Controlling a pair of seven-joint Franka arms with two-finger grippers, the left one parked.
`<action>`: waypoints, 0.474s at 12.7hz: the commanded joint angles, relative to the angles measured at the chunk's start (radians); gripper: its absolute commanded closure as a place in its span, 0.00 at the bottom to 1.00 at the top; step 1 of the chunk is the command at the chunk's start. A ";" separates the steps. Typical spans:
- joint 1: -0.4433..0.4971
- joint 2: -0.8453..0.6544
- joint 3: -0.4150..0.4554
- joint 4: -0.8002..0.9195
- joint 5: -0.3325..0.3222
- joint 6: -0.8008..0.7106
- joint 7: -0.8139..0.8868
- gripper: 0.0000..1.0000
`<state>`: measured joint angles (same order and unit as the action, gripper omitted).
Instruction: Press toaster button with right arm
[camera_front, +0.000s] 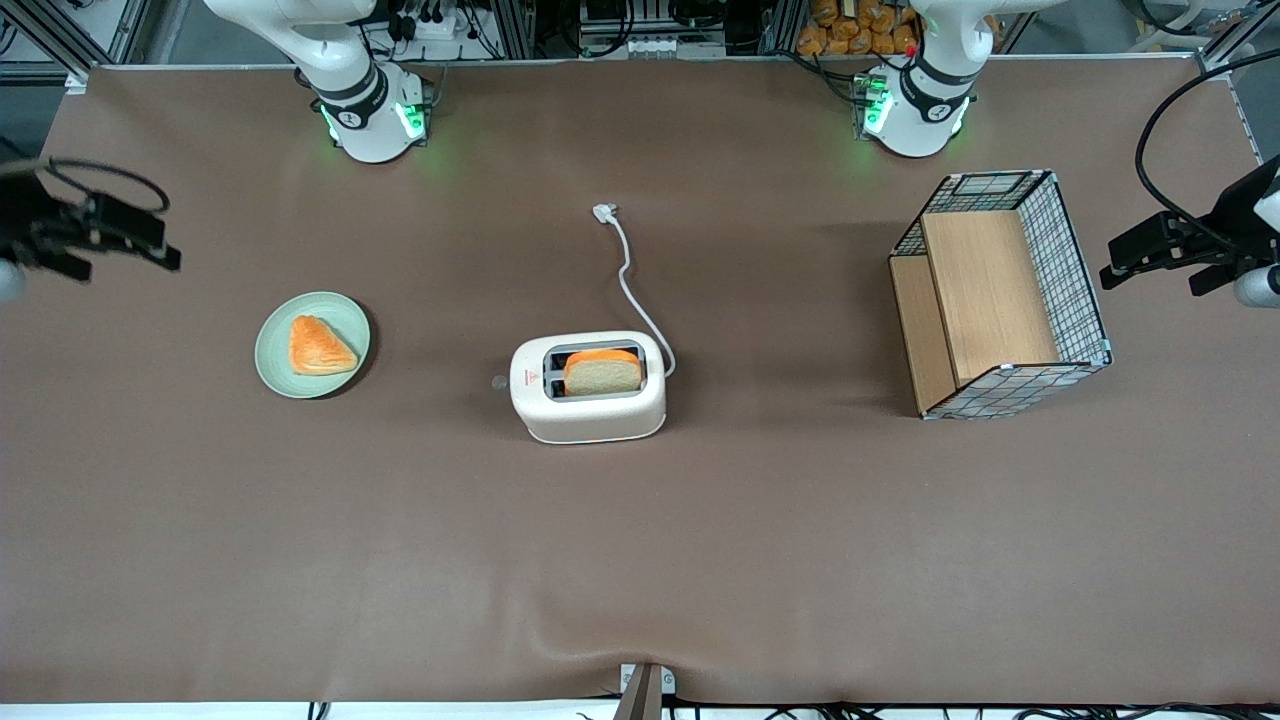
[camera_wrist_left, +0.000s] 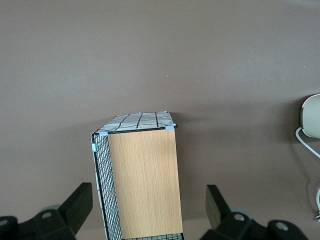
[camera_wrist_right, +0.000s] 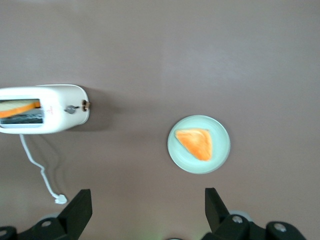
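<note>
The white toaster (camera_front: 588, 400) stands mid-table with a bread slice (camera_front: 603, 372) in one slot. Its small grey button (camera_front: 499, 381) sticks out of the end that faces the working arm. My right gripper (camera_front: 150, 245) hangs high above the table at the working arm's end, well apart from the toaster. In the right wrist view its fingers (camera_wrist_right: 75, 212) stand wide apart around bare table, so the gripper (camera_wrist_right: 147, 215) is open and empty. That view also shows the toaster (camera_wrist_right: 60, 117) and its button (camera_wrist_right: 70, 109).
A green plate (camera_front: 275, 360) with a triangular toast piece (camera_front: 320, 346) lies between the gripper and the toaster. The white cord (camera_front: 630, 285) and plug (camera_front: 604, 212) run from the toaster toward the arm bases. A wire basket with wood panels (camera_front: 1000, 295) stands toward the parked arm's end.
</note>
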<state>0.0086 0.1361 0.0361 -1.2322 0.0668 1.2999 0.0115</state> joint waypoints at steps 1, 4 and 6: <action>-0.018 -0.160 0.034 -0.221 -0.055 0.051 0.038 0.00; -0.019 -0.250 0.034 -0.383 -0.056 0.157 0.038 0.00; -0.027 -0.218 0.027 -0.350 -0.058 0.160 0.035 0.00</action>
<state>0.0075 -0.0693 0.0513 -1.5532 0.0287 1.4340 0.0353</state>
